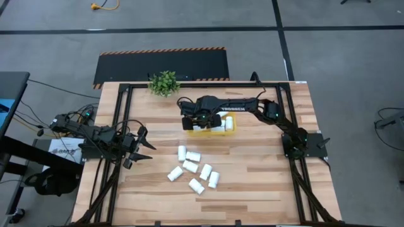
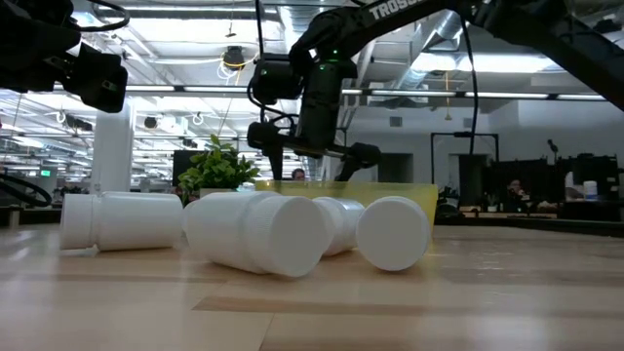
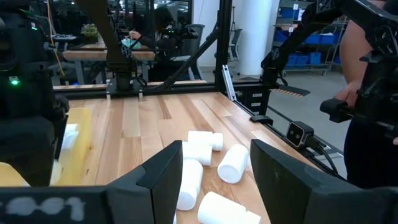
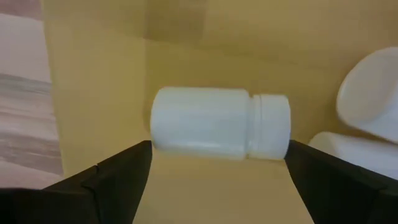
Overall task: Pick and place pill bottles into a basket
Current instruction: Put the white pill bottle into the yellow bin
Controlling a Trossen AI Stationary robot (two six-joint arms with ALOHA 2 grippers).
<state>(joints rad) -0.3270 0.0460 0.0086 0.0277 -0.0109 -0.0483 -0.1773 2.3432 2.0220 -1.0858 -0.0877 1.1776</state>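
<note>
Risk: right hand (image 1: 203,124) sits low over the basket (image 1: 231,128), fingers spread wide, nothing gripped; a bottle (image 4: 221,131) lies on its side on the basket floor between the fingertips, seemingly just let go. Pulling away at an angle could clip that bottle or nudge the basket wall. Right arm reaches across the surface (image 1: 252,183), wrist pointing down. Left hand (image 1: 140,146) waits partly open and empty at the surface's left edge. 7 loose bottles (image 1: 194,170) lie near the middle.
</note>
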